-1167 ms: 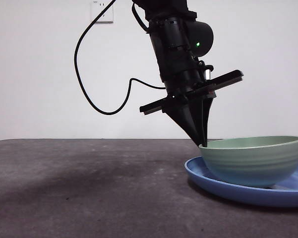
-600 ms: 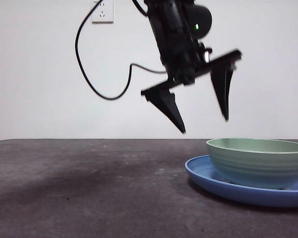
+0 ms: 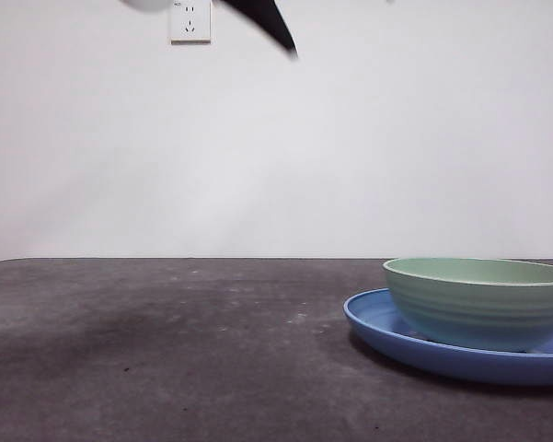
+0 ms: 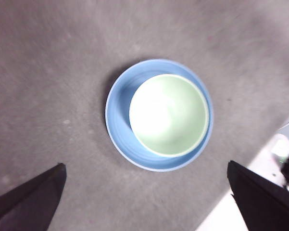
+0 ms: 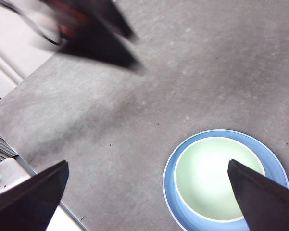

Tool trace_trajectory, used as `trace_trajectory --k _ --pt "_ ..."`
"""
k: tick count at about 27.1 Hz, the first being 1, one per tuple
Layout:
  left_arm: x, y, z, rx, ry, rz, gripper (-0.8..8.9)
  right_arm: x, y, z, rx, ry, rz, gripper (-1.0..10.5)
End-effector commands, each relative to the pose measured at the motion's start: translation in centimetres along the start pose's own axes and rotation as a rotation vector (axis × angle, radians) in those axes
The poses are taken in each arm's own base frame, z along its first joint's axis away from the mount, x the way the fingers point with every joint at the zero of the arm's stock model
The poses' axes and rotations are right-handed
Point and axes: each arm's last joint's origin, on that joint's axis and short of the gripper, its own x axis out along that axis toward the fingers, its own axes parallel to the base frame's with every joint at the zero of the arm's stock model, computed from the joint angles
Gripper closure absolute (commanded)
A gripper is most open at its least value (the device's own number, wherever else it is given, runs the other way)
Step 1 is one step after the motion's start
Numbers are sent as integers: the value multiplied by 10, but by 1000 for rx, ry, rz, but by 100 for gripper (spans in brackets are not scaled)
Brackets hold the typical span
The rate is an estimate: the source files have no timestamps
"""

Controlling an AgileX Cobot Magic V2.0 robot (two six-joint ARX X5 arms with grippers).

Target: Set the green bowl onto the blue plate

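The pale green bowl (image 3: 478, 299) sits upright inside the blue plate (image 3: 377, 322) at the right of the table. From above, the bowl (image 4: 169, 114) rests a little off-centre on the plate (image 4: 119, 115). My left gripper (image 4: 145, 165) hangs high over them, open and holding nothing. Only a black tip (image 3: 269, 26) of it shows at the top edge of the front view. My right gripper (image 5: 148, 162) is also open and empty, well above the bowl (image 5: 214, 178) and plate (image 5: 170, 192). A blurred dark part of the other arm (image 5: 98, 43) crosses that view.
The dark grey tabletop (image 3: 166, 350) stretches left of the plate. A white wall socket (image 3: 190, 20) is on the wall behind. The table's edge with pale floor beyond (image 4: 240, 211) shows in the left wrist view, and another edge (image 5: 14, 67) in the right wrist view.
The gripper that was shut on the bowl's rim opened, let go and rose almost out of the front view. The bowl settled level on the plate.
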Motion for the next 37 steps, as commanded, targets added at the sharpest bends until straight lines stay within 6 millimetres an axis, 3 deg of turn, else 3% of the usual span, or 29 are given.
trace_trajectory --k 1,4,7,11,14,19,28,37 --pt "-38 -8 -19 56 -21 -6 157 -2 2 4 -15 -14 7 313" --pt "-91 -12 -55 122 -95 -10 157 -2 2 4 -15 -14 7 313" --pt "-119 -10 -96 139 -112 38 157 -2 2 4 -17 -18 7 313" --pt "-127 -2 -157 172 -174 56 157 -2 2 5 -23 -28 8 313" --pt "-123 3 -190 175 -226 55 157 -2 2 5 -23 -28 8 313" --pt "-116 7 -206 162 -220 57 157 -2 2 5 -23 -28 8 313" --pt "-115 7 -206 157 -230 56 157 -2 1 5 78 -21 -21 314" --pt "-114 7 -207 164 -224 56 157 21 -28 3 246 146 -256 319"
